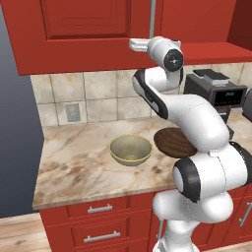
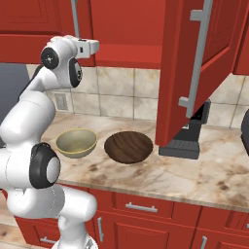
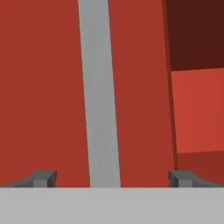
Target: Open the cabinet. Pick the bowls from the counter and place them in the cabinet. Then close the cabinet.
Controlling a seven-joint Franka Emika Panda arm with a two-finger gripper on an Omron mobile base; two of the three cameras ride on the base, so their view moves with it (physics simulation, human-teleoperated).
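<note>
I see my pincer (image 3: 112, 177) released, its two dark fingertips (image 3: 43, 178) spread wide with nothing between them. Straight ahead of the pincer, centred in the gap but not touched, runs a long silver bar handle (image 3: 99, 92) on a closed red door of the wall cabinet (image 3: 48, 87). Just off to one side of the pincer in the hand view, past the door's edge, I see the darker open interior of the cabinet and a lighter red shelf face (image 3: 197, 109).

From the left base view, the white arm (image 1: 192, 118) reaches up and the hand sits at the bottom end of that handle (image 1: 152, 19), level with the cabinet's lower edge. In the right base view, the other cabinet door (image 2: 194, 63) stands swung open well to the side of the pincer, its own silver handle (image 2: 197, 58) facing out.

Well below the pincer lies the beige marble tabletop (image 1: 74, 162). On it rest the two bowls, side by side and just apart: the olive-tan bowl with a yellowish rim (image 1: 130, 149) and the dark brown wood-grained bowl (image 2: 129, 147). Both sit upright. Further along the tabletop, beneath the open door, stands a black coffee machine (image 1: 219, 93). Red drawers with short silver handles (image 1: 100, 208) sit under the tabletop, and a tiled backsplash with a wall socket (image 1: 73, 112) runs behind it.
</note>
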